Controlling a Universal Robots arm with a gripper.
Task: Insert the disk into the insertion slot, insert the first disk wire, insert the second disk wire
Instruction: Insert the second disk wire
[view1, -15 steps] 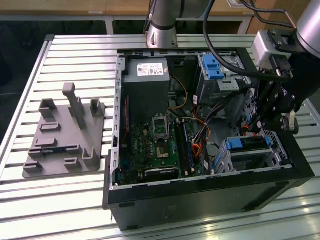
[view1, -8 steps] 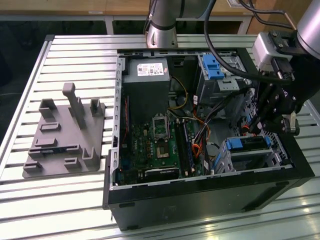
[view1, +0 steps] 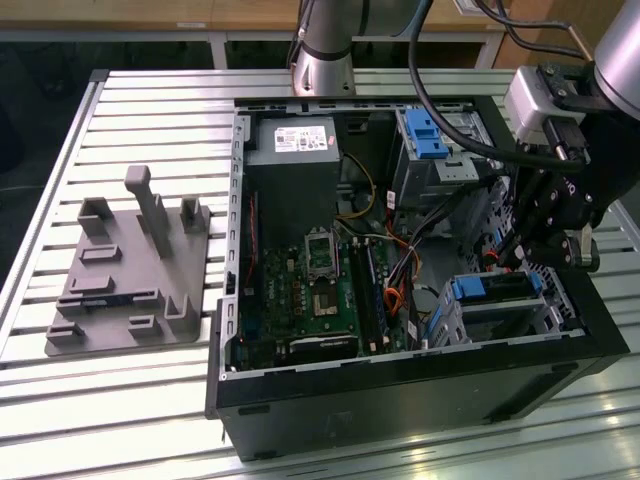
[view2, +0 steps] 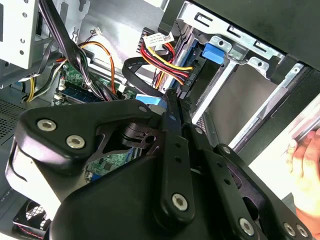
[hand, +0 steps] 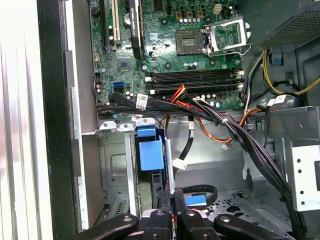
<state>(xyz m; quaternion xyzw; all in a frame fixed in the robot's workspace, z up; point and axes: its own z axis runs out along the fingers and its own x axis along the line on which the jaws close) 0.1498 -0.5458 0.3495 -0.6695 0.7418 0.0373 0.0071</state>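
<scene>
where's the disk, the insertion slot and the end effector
disk (view1: 497, 288), exterior view, its blue carrier's top edge
insertion slot (view1: 450, 320), exterior view, the cage's silver side wall
end effector (hand: 173, 200), first wrist view, between its fingertips

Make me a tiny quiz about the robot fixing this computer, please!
1. True or false: the disk sits in the insertion slot.
2. Where does the grey fixture lie? A: on the disk. B: on the slatted table. C: in the insertion slot.
3. What colour is the motherboard?
Key: 1 true; 2 B; 3 green.
</scene>
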